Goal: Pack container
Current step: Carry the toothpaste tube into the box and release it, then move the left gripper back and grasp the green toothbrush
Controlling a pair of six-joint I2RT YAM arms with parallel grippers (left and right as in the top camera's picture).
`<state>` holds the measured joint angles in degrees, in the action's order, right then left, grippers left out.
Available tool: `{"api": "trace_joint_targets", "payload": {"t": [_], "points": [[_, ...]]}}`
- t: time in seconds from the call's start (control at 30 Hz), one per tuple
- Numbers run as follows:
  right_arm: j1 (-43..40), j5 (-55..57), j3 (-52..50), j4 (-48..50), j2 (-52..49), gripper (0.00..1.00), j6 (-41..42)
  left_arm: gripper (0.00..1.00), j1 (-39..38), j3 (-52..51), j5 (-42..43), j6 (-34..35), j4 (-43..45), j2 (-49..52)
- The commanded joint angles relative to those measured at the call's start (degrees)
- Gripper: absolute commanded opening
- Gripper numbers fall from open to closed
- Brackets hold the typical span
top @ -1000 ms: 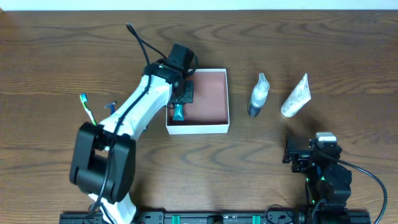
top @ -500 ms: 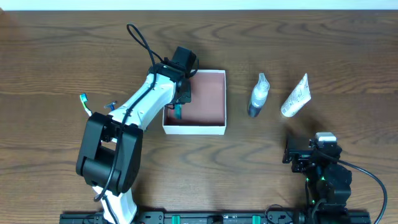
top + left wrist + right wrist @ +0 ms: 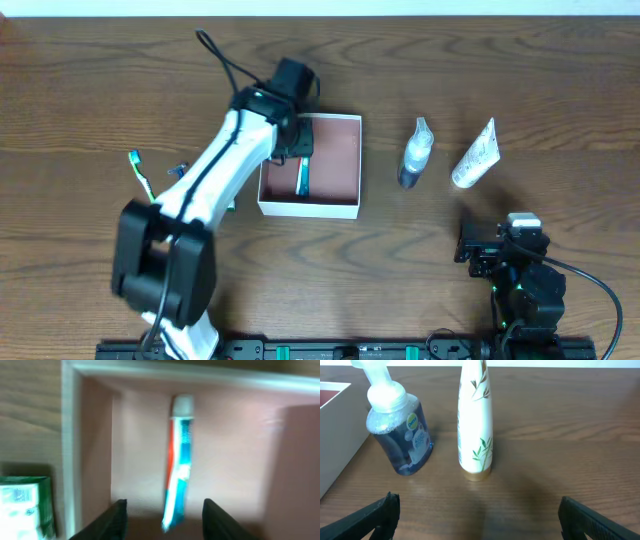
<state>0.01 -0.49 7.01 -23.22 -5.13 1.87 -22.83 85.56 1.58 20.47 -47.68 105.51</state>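
Note:
The container, a shallow white box with a reddish-brown inside, sits left of the table's middle. A blue, red and white toothpaste tube lies inside it, also in the left wrist view. My left gripper hovers over the box's back left part, open and empty. My right gripper rests open near the front right, empty. A blue pump bottle and a white tube lie right of the box.
A toothbrush and a small blue item lie on the table left of the box. A green and white packet lies beside the box's left wall. The bottle and white tube lie ahead of my right gripper.
My left gripper has let go of the toothpaste tube, which now lies flat in the box. The gripper has drawn back and up a little. The right arm has not moved.

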Motion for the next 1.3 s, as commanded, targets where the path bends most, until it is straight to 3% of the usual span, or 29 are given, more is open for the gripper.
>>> {"api": "trace_joint_targets", "payload": {"t": [0.0,0.23,0.37,0.63,0.93,1.27], "points": [[0.37,-0.39,-0.17,0.07,0.46,0.99,-0.66,0.56,0.66,3.78,0.63,-4.04,-1.86,-8.90],[0.37,-0.39,-0.17,0.07,0.46,0.99,-0.66,0.75,10.21,3.78,-14.60,-4.81,-11.21,-17.42],[0.37,-0.39,-0.17,0.07,0.46,0.99,-0.66,0.76,21.11,3.17,-13.57,-5.44,-14.51,-17.00],[0.37,-0.39,-0.17,0.07,0.46,0.99,-0.66,0.76,38.03,-1.18,-2.32,-10.97,-14.84,-9.05],[0.37,-0.39,-0.17,0.07,0.46,0.99,-0.66,0.74,42.45,-1.44,0.11,-18.62,-12.13,4.20],[0.37,-0.39,-0.17,0.07,0.46,0.99,-0.66,0.73,44.63,-1.46,-3.82,-18.75,-8.96,9.90]]}}
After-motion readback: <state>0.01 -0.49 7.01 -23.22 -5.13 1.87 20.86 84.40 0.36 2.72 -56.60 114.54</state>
